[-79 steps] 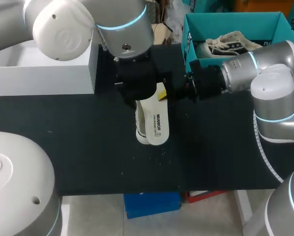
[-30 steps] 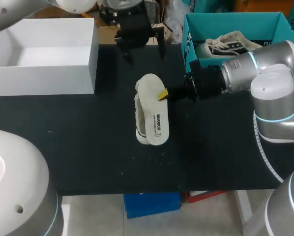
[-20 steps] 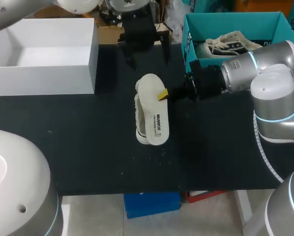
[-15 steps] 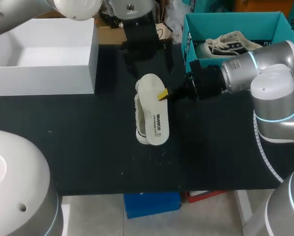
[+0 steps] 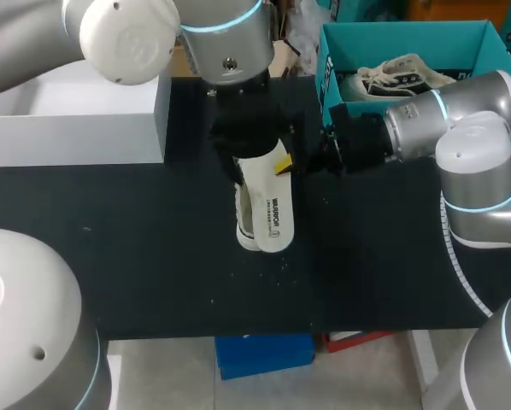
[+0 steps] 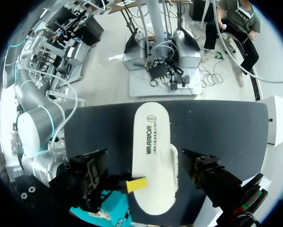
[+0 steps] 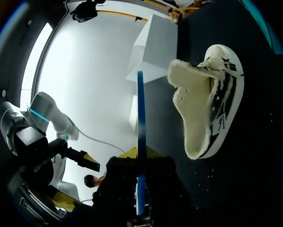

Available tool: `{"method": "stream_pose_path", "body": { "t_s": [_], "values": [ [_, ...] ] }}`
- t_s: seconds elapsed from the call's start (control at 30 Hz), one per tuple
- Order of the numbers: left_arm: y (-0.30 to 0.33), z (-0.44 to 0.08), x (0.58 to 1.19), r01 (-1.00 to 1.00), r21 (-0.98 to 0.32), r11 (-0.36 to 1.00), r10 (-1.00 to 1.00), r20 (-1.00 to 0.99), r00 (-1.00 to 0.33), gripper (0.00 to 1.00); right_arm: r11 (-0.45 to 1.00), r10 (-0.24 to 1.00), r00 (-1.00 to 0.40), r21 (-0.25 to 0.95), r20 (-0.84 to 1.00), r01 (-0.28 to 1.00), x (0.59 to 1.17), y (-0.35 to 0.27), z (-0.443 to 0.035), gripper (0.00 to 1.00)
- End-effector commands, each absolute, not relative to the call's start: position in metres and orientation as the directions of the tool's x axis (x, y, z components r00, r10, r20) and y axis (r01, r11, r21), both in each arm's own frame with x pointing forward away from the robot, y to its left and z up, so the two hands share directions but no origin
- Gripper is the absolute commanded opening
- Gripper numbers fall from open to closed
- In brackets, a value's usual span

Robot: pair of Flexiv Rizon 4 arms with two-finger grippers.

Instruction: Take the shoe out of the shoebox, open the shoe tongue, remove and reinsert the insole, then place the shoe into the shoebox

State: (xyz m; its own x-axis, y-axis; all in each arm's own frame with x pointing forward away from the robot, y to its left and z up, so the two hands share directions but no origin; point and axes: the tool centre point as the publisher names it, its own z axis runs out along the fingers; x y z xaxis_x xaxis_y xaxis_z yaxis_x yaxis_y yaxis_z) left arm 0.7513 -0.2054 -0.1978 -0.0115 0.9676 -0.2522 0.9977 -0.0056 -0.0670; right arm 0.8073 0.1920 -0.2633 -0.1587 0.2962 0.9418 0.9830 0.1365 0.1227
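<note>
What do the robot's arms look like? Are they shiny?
The left arm and right arm are fat, round tubes, silvery-white and a bit shiny. Glowing light-blue rings wrap around their joints. Towards the ends they turn black and blocky, and the left arm's jaws are black too.

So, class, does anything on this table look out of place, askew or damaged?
The shoe is upright on the table, with its insole held above it instead of resting in it. Nothing else stands out: no spill or damage shows.
</note>
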Motion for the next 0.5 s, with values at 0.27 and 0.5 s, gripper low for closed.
{"method": "stream_pose_path", "body": {
  "t_s": [0.27,0.5],
  "values": [
    [-0.193,-0.203,0.711,1.0,-0.004,-0.018,0.905,-0.425,0.015,1.0,0.135,0.297,-0.158,0.123,0.942,0.983,0.807,0.193,-0.263,0.0],
    [-0.172,-0.191,0.702,0.966,0.046,-0.254,0.428,-0.891,0.155,1.0,0.135,0.297,-0.158,0.123,0.942,0.983,0.807,0.193,-0.263,0.0]
  ]
}}
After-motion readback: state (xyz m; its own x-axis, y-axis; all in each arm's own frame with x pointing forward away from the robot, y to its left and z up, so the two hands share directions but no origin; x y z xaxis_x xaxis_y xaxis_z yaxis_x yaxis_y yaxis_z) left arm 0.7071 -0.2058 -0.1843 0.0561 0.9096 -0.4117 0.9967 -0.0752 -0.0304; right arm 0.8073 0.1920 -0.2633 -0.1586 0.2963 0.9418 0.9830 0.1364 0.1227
